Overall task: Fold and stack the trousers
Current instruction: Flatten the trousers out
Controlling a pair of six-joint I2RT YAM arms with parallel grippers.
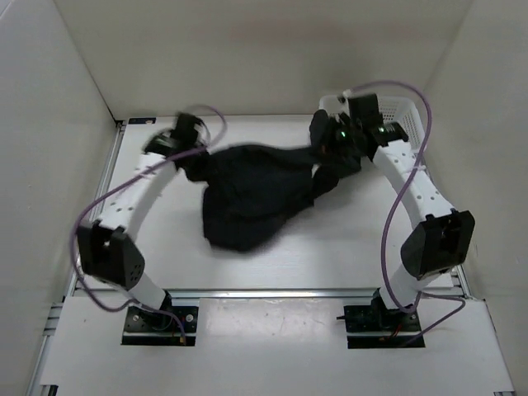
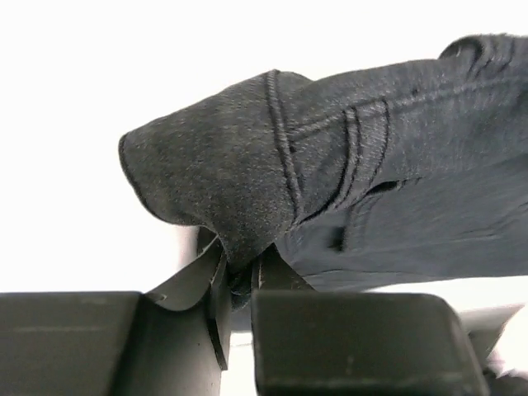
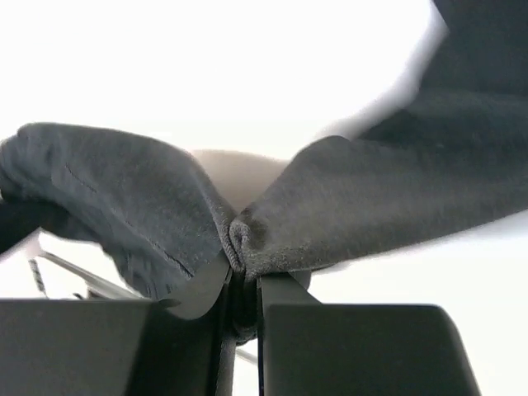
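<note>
The black trousers (image 1: 252, 194) hang stretched between both grippers above the white table, the middle sagging towards the table. My left gripper (image 1: 191, 157) is shut on the cloth at the left end; in the left wrist view a seamed fold of the trousers (image 2: 239, 165) is pinched between the fingers (image 2: 216, 285). My right gripper (image 1: 328, 147) is shut on the right end; in the right wrist view bunched cloth (image 3: 247, 235) is clamped between the fingers (image 3: 272, 289).
A white mesh basket (image 1: 404, 115) stands at the back right, just behind the right arm. White walls enclose the table on the left, back and right. The arm bases sit at the near edge.
</note>
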